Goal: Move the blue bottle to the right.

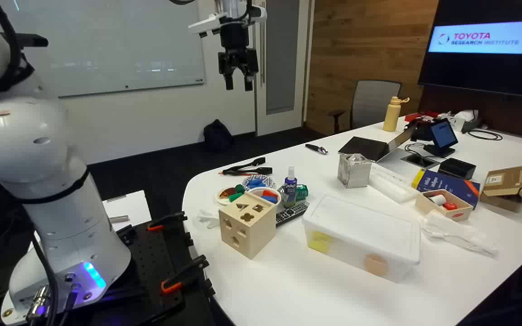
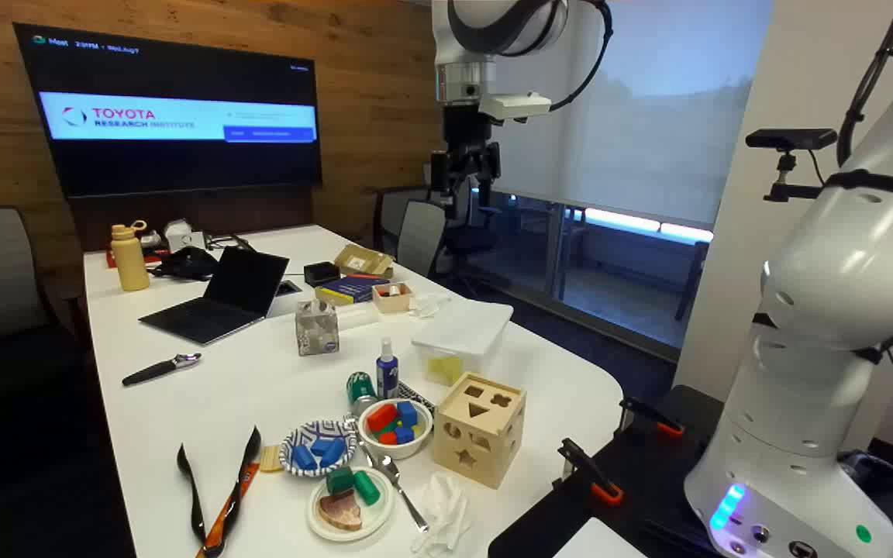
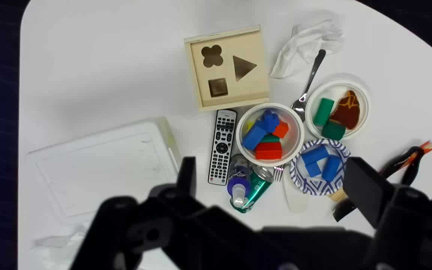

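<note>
The blue bottle (image 1: 290,189) stands upright on the white table, with a blue-purple body and a pale narrow nozzle. It also shows in an exterior view (image 2: 387,375) and in the wrist view (image 3: 238,180). A green can (image 3: 258,186) lies on its side right beside it; I cannot tell if they touch. My gripper (image 1: 239,85) hangs high above the table, open and empty, and shows in an exterior view (image 2: 468,203). In the wrist view its fingers (image 3: 272,176) are wide apart, with the bottle far below, nearer the left finger.
A remote (image 3: 222,147), a bowl of blocks (image 3: 243,157) and a wooden shape box (image 1: 248,224) are close to the bottle. A lidded plastic bin (image 1: 363,226) and a grey box (image 2: 317,328) stand nearby. A patterned bowl (image 3: 301,184), plate (image 2: 322,527) and tongs (image 2: 233,496) also lie about.
</note>
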Tool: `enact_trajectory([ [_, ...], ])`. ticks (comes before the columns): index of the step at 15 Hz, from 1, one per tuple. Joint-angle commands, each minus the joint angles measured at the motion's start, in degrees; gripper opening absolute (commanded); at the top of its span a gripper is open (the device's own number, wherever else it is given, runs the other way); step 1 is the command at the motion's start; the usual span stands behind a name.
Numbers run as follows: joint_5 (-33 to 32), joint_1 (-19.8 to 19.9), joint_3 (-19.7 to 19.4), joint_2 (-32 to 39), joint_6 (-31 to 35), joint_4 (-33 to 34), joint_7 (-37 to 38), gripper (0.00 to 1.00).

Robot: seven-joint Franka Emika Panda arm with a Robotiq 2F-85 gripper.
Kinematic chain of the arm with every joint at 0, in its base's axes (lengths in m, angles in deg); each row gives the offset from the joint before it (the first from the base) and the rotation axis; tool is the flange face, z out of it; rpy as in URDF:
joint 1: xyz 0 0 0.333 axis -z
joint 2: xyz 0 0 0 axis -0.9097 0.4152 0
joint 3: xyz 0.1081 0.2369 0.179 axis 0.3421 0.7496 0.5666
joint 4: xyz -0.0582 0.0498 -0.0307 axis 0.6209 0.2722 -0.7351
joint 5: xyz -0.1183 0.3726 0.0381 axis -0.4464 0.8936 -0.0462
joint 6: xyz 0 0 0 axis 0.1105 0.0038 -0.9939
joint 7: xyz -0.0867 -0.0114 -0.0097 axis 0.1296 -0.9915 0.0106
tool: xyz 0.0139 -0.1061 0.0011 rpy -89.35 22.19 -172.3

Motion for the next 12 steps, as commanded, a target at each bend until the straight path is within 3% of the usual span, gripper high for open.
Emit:
enact_trajectory([
  [1,-0.24,-0.85,-0.74,0.08,-0.16,0.13,0.22,1.0],
  [3,-0.24,-0.85,-0.74,0.08,-0.16,0.13,0.22,1.0],
  [5,0.58,-0.37,-2.4,4.69,6.83,-0.49,-3.09,1.0],
  [9,3.99,-0.06,-5.32,17.5,23.66,-0.25,-8.05,1.0],
  [12,8.24,0.23,-5.71,29.84,30.72,3.39,-12.69,1.0],
])
